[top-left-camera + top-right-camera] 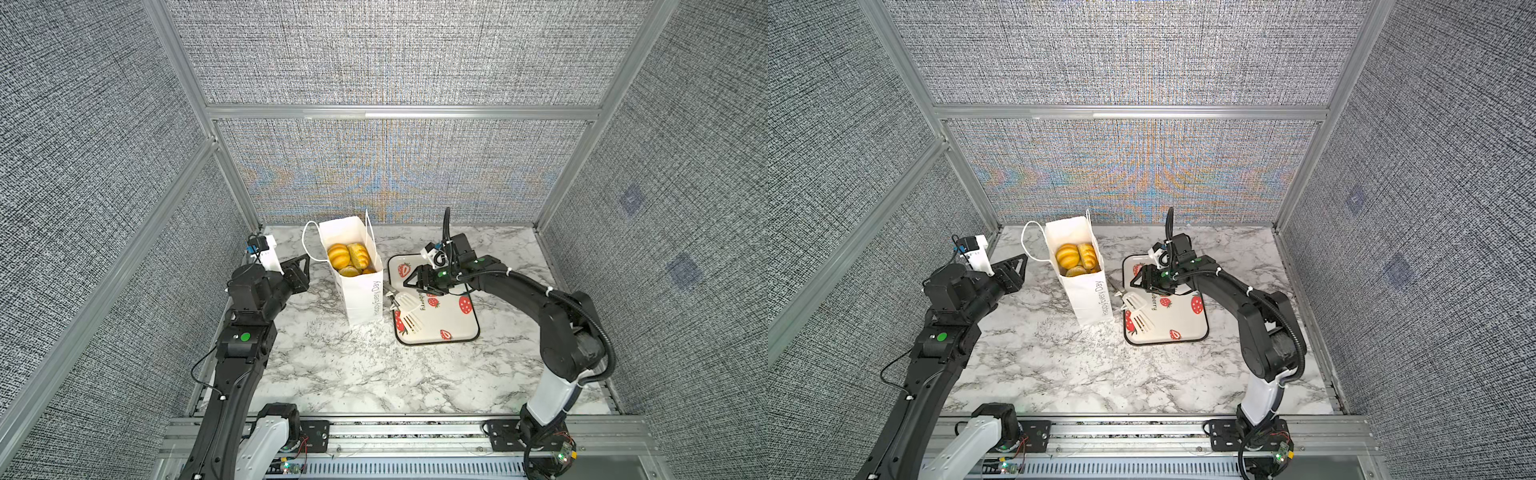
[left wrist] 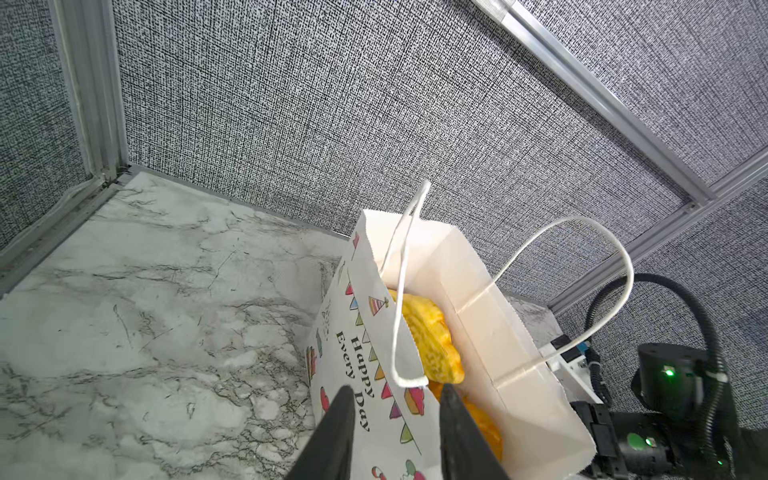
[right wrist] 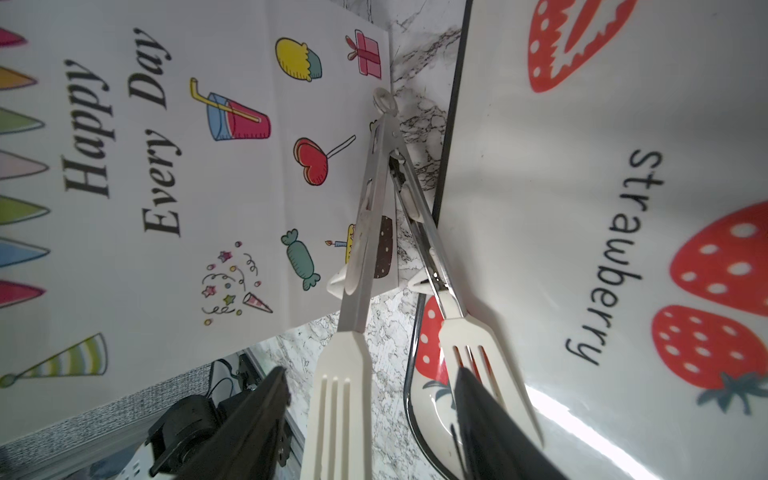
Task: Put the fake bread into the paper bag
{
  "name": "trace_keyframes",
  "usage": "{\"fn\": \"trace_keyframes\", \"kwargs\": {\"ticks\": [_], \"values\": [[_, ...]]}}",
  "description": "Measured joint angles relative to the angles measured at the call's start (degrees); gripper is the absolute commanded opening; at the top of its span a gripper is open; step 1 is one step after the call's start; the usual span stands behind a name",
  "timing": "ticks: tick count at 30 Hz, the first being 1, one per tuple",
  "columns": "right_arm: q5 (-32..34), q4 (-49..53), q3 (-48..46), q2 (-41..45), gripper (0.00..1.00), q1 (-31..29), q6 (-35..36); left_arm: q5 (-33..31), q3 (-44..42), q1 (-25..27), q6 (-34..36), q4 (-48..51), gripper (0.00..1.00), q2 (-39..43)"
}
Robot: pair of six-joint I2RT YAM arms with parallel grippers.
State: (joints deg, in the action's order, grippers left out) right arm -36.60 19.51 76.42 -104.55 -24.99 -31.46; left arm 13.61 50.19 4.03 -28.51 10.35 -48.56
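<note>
Between the fingers of the right end effector, which stand apart and clamp nothing, we see the cream heads of the tongs. One finger has clear air beside its tong head. The other overlaps its head, so we cannot settle whether it touches. The tongs lie splayed, with their heads over the strawberry tray and their hinge end just beside the paper bag. On the bag's far side, the left end effector has its fingers apart and empty, near the bag but clear of it in both top views.

The fake bread sits inside the bag, piled close to the mouth. We find none on the tray or the worktop, so we judge the loading done. The step in hand looks like leaving the tongs and backing off. To do that well, we would raise the right end effector straight up before pulling away, because a sideways sweep could push the hinge end into the light bag and tip it.

Only the top views show both the bread in the bag and the bare tray. The right wrist view shows how close the tongs lie to the bag's printed side, but no bread. The left wrist view alone shows a cord handle drooping across the mouth over a pastry.
</note>
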Motion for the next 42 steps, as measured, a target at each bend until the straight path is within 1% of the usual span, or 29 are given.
{"fn": "trace_keyframes", "kwargs": {"ticks": [8,11,15,22,30,33,42], "values": [[-10.86,-8.22,2.05,-8.35,0.64,0.68,-4.11,-0.11,-0.63,-0.02,0.0,0.52,0.37,0.7],[-13.84,-10.47,3.1,-11.08,0.64,0.94,-5.92,-0.15,-0.63,0.0,0.0,1.4,0.37,1.09],[-16.39,-12.57,3.67,-13.16,0.64,0.98,-7.5,-0.63,-0.61,0.0,0.02,1.79,0.37,1.62],[-20.57,-18.84,3.54,-15.93,0.61,0.72,-12.35,-1.22,-0.61,0.0,0.04,1.84,0.37,1.75],[-22.12,-20.55,5.75,-18.34,0.57,0.07,-13.9,-1.25,-0.61,0.0,0.04,2.21,0.37,2.25],[-22.34,-20.57,6.64,-19.28,0.53,-0.31,-14.27,-1.27,-0.61,0.0,0.04,2.23,0.37,2.4],[-22.84,-21.55,7.69,-21.44,0.32,-0.74,-15.93,-1.49,-0.61,0.0,0.04,2.49,0.37,2.99]]}}
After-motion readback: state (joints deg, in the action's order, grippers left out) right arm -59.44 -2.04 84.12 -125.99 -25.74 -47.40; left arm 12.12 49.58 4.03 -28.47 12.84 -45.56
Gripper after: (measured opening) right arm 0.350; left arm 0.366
